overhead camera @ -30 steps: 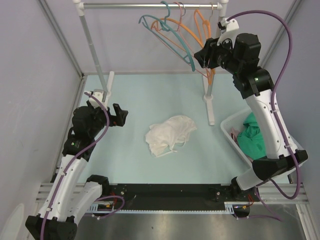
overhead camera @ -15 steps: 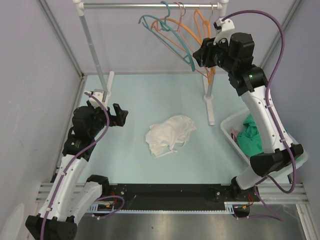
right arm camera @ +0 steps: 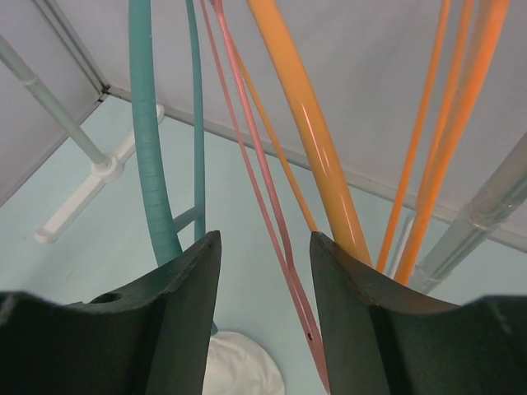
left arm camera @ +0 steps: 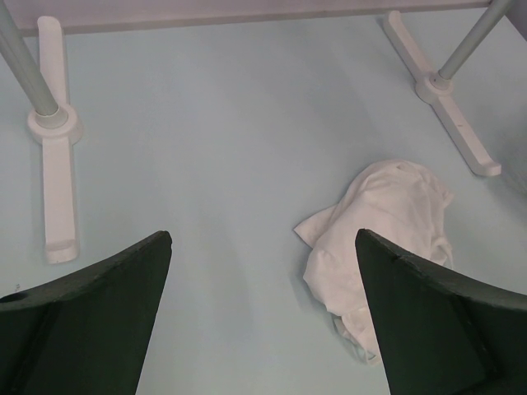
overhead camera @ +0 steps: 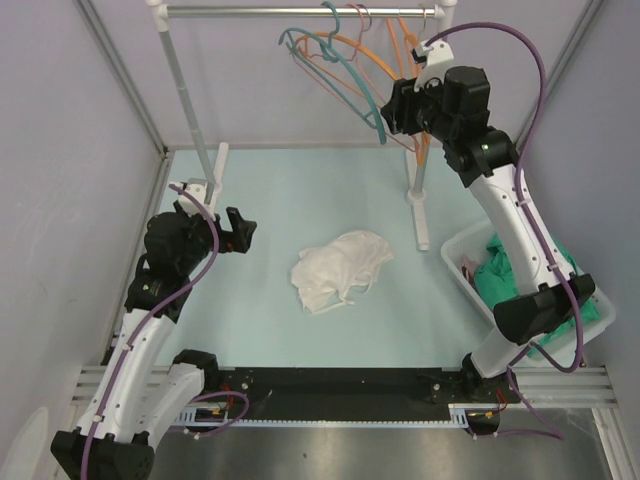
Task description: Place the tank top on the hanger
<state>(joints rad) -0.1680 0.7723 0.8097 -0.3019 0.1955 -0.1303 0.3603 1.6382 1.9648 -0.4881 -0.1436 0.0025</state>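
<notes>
The white tank top (overhead camera: 340, 270) lies crumpled on the pale blue table, also seen in the left wrist view (left arm camera: 379, 222) and at the bottom of the right wrist view (right arm camera: 239, 370). The thin pink hanger (overhead camera: 361, 18) hangs on the rail among teal and orange ones. My right gripper (overhead camera: 395, 108) is raised among them. In its wrist view the gripper (right arm camera: 265, 243) is open with the pink hanger's thin arms (right arm camera: 263, 181) running between the jaws, touching neither. My left gripper (overhead camera: 240, 230) hovers left of the tank top, wide open and empty (left arm camera: 263, 239).
A teal hanger (right arm camera: 148, 148) and orange hangers (right arm camera: 317, 140) flank the pink one. The rack's rail (overhead camera: 260, 11), posts (overhead camera: 190, 100) and white feet (left arm camera: 58, 156) stand at the back. A white bin (overhead camera: 460, 262) with a green garment (overhead camera: 510, 275) sits at the right.
My right gripper has moved down and left, deeper among the hangers, and the hangers have shifted slightly. The left arm and the tank top have stayed put.
</notes>
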